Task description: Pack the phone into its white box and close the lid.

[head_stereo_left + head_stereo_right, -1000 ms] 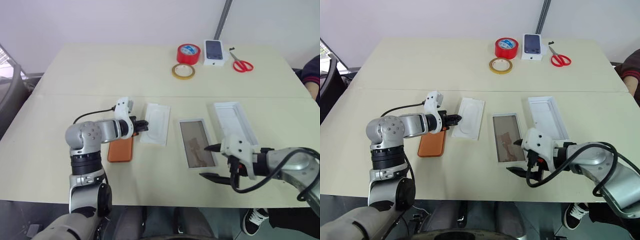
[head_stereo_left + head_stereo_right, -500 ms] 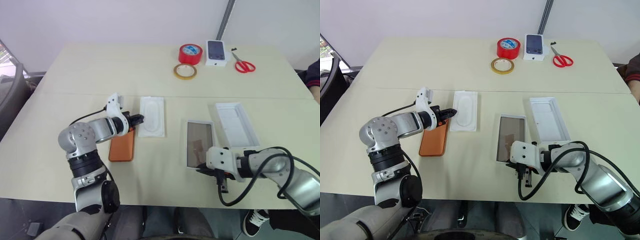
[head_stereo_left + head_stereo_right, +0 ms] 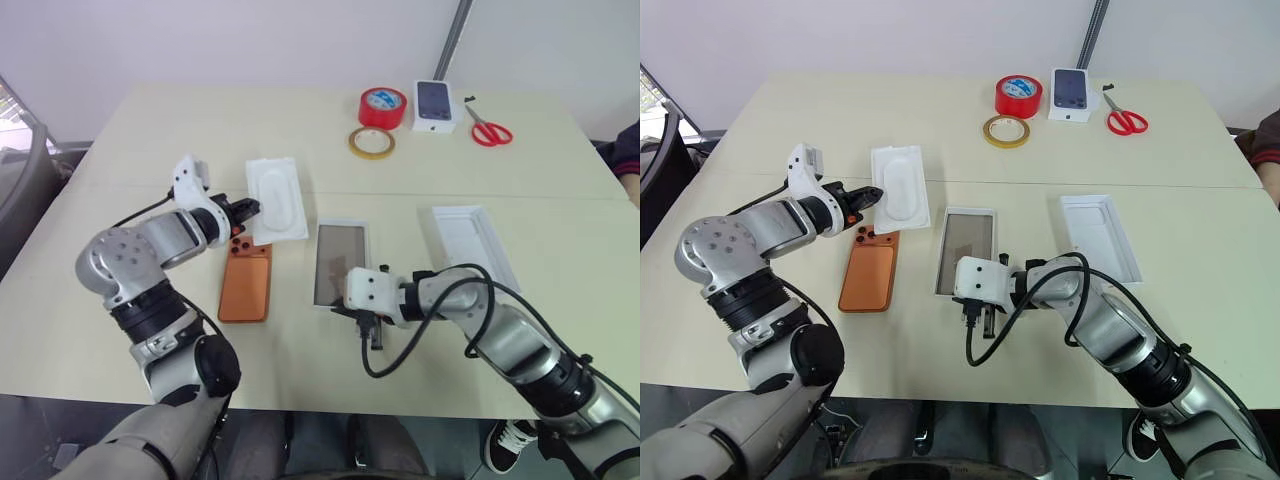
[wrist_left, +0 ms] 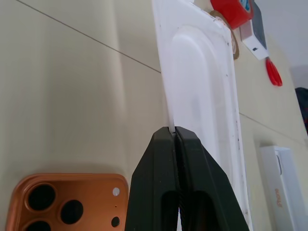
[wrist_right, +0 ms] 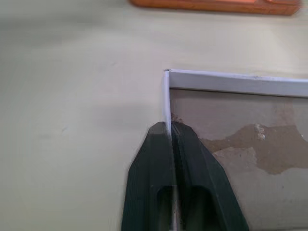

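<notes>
one phone (image 3: 245, 288) lies flat on the table (image 3: 150, 130), copper-orange back up, its three lenses at the far end. at about 1 o'clock from it, one flat white insert (image 3: 277, 197) with an oblong recess is pinched by its left long edge in the left gripper (image 3: 250, 209), whose two black fingers (image 4: 159, 183) are pressed together on the thin edge. one white box (image 3: 339, 263) with a tan floor sits at 3 o'clock from the phone, just beside it but apart. the right gripper (image 3: 352, 311) clamps the box's near rim, one finger (image 5: 149, 178) outside the wall and one inside over the brown floor. one lid (image 3: 471, 243), plain white, lies at 3 o'clock from the box, well apart. at the table's far side, around 12 to 1 o'clock from the box: two tape rolls, one red tape roll (image 3: 381, 106) and one tan tape roll (image 3: 371, 142), one small white carton (image 3: 434, 104) printed with a dark phone, and one pair of red scissors (image 3: 489, 130). a person's sleeve (image 3: 628, 148) shows at the right edge.
</notes>
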Controlling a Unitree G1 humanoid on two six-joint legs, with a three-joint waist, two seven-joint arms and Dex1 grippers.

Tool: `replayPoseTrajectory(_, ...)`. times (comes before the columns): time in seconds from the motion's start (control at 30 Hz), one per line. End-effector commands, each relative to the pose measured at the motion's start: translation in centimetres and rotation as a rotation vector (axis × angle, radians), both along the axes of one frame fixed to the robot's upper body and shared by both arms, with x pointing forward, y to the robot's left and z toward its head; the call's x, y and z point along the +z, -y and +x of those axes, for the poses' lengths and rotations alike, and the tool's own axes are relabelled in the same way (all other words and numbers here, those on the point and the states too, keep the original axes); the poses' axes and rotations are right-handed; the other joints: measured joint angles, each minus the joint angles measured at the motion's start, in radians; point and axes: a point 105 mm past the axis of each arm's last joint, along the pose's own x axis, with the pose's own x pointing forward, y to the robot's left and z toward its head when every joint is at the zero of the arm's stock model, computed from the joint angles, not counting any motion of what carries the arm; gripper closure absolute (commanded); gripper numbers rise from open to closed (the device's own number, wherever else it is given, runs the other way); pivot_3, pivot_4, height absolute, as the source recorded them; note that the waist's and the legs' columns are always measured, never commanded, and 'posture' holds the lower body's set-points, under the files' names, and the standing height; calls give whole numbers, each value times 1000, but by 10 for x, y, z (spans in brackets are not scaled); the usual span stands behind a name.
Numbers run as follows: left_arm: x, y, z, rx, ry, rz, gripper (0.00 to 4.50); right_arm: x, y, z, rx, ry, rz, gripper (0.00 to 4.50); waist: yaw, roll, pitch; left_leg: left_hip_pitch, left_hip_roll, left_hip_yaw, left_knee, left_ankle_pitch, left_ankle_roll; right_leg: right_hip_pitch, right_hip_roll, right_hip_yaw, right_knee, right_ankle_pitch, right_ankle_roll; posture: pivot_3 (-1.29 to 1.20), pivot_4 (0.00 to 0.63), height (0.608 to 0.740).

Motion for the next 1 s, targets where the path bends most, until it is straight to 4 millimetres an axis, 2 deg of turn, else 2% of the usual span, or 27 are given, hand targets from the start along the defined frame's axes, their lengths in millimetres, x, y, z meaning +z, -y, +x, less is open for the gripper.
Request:
replayPoseTrajectory(0.03,13,15,-6,-44,57,1,4500,27,1,-3,-6,18,99,2658,0,0,0,0,0,0,0,0,0,0,0,0,0,0,0,0,150,736)
replayPoseTrajectory(0.07,9,23,-9,-71,56,13,4500,34,7,-3,-21,21,118,2119,-2,0,0,0,0,0,0,0,0,0,0,0,0,0,0,0,150,736)
replayPoseTrajectory(0.17,-2,45,-19,-143,46,36,4500,47,24,-2,-64,19,144,2119,-3,0,0,0,0,0,-1,0,0,0,0,0,0,0,0,0,150,736)
replayPoseTrajectory(0.33,-21,64,-30,-209,5,72,4500,49,46,3,-135,37,115,2119,-4,0,0,0,0,0,-1,0,0,0,1,0,0,0,0,0,150,736)
replayPoseTrajectory(0.57,-32,84,-40,-282,-24,80,4500,48,55,9,-177,63,99,2119,-5,0,0,0,0,0,-1,0,0,0,1,1,0,0,0,0,150,736)
replayPoseTrajectory(0.67,-36,90,-45,-319,-24,104,3607,48,56,13,-191,80,94,2043,-5,0,0,0,0,0,-1,0,0,0,1,1,0,0,0,0,150,736)
replayPoseTrajectory(0.8,-30,86,-44,-312,-2,96,1676,51,58,21,-215,105,105,2043,-5,0,0,0,0,0,-1,0,0,0,1,1,0,0,0,0,150,736)
replayPoseTrajectory(0.83,-26,83,-43,-304,14,83,1142,51,58,24,-224,110,108,2299,-5,0,0,0,0,0,-1,0,0,0,1,1,0,0,0,0,150,736)
replayPoseTrajectory(0.9,-15,74,-39,-279,49,60,1114,52,55,29,-232,120,113,2911,-7,0,0,0,0,0,-1,0,0,0,1,1,0,0,0,0,150,736)
replayPoseTrajectory(1.0,0,57,-33,-242,100,68,1114,55,48,39,-253,138,128,4467,-12,0,0,0,1,0,-1,0,0,0,2,1,0,0,0,0,150,736)
